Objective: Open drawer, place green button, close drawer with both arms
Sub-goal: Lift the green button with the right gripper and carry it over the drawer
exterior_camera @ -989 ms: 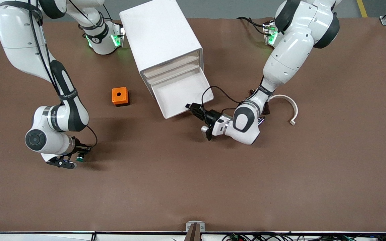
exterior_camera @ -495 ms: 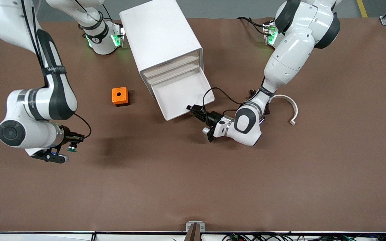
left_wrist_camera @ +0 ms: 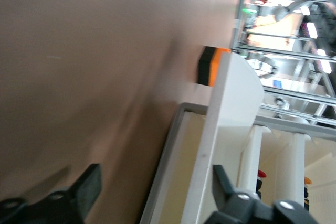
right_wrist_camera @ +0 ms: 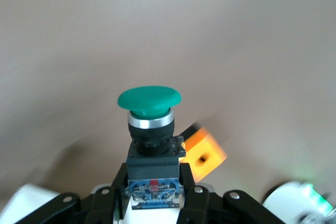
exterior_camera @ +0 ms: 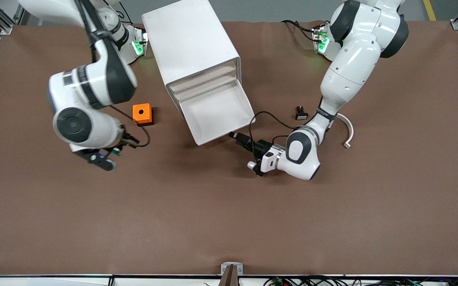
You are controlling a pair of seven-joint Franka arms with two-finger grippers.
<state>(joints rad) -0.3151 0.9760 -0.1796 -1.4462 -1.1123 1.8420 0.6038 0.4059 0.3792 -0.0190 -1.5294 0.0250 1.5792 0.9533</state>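
Release came first: the left gripper [exterior_camera: 240, 140], clamped at the drawer [exterior_camera: 219, 115] front a second before, stood wide just off its low corner, mid-frame. That left the drawer pulled out and ready. The right gripper [exterior_camera: 107, 155] had risen from the lower left toward the orange box [exterior_camera: 142, 114], pinching the button [right_wrist_camera: 149, 124], well apart from the drawer.

One white cabinet [exterior_camera: 191, 47] with four drawers, the lowest drawer [exterior_camera: 219, 115] pulled out, one green-capped button [right_wrist_camera: 149, 124], one orange cube [exterior_camera: 142, 113], one small black part [exterior_camera: 301, 113], one white curved strip [exterior_camera: 346, 129], two robot arms, one brown surface [exterior_camera: 229, 214]
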